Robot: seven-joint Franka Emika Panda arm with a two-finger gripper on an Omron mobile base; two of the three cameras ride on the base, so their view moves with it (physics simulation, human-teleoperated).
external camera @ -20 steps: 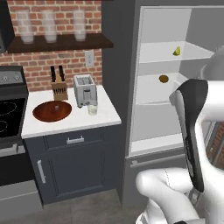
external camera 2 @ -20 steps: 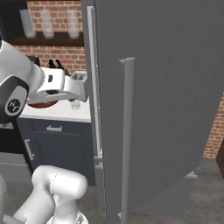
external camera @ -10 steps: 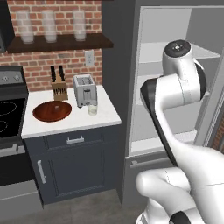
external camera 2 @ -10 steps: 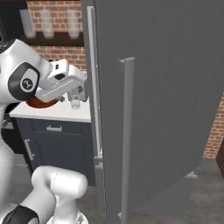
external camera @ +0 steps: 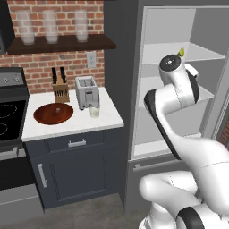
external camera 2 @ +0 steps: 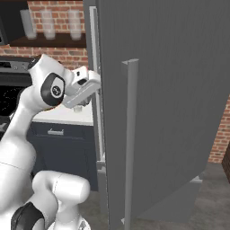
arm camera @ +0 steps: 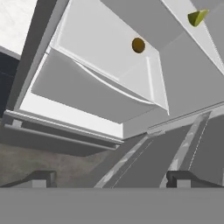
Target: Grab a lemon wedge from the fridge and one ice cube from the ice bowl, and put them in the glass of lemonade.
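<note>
The fridge [external camera: 166,31] stands open, its white shelves showing; its dark grey door [external camera 2: 175,90] with the pale bar handle swings out to the right. The lemon wedge [external camera: 181,52] lies on an upper shelf, just above my arm's wrist, and appears far off at the top right in the hand view [arm camera: 197,17]. My gripper [arm camera: 111,179] is open and empty, facing down into the fridge from in front of the shelves. On the counter sit the reddish-brown ice bowl [external camera: 53,113] and the small glass of lemonade [external camera: 94,112].
A round brownish-olive item [arm camera: 138,45] rests on the shelf below the wedge. A toaster [external camera: 87,91] and knife block [external camera: 60,87] stand behind the bowl. Three frosted glasses [external camera: 51,26] line a wall shelf. A stove [external camera: 9,118] is at the left.
My arm has risen and swung toward the fridge opening, bringing the hand up in front of the shelves. The gripper stays open. Nothing on the counter moved.
</note>
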